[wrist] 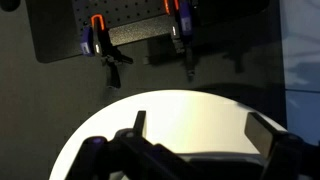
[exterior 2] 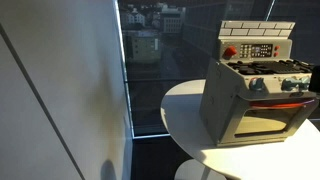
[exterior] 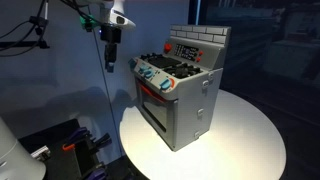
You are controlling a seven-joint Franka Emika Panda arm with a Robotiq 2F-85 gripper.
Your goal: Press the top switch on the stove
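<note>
The small grey toy stove (exterior: 185, 95) stands on a round white table (exterior: 250, 135). It has a brick-patterned back panel with a dark control strip (exterior: 186, 48), black burners and bluish front knobs. It also shows in an exterior view (exterior 2: 255, 95), where the control strip (exterior 2: 258, 49) has a red button (exterior 2: 229, 52) at its left end. My gripper (exterior: 110, 38) hangs in the air up and to the left of the stove, well apart from it. In the wrist view the gripper (wrist: 200, 120) is open and empty over the bare table top (wrist: 190, 105). The stove's edge shows at the bottom of that view.
A black pegboard with orange-handled clamps (wrist: 100, 45) forms the top of the robot's stand beyond the table edge, and also shows in an exterior view (exterior: 70, 145). A thin wall seam shows below the gripper. A window (exterior 2: 150, 40) and a pale panel (exterior 2: 50, 90) stand beside the table.
</note>
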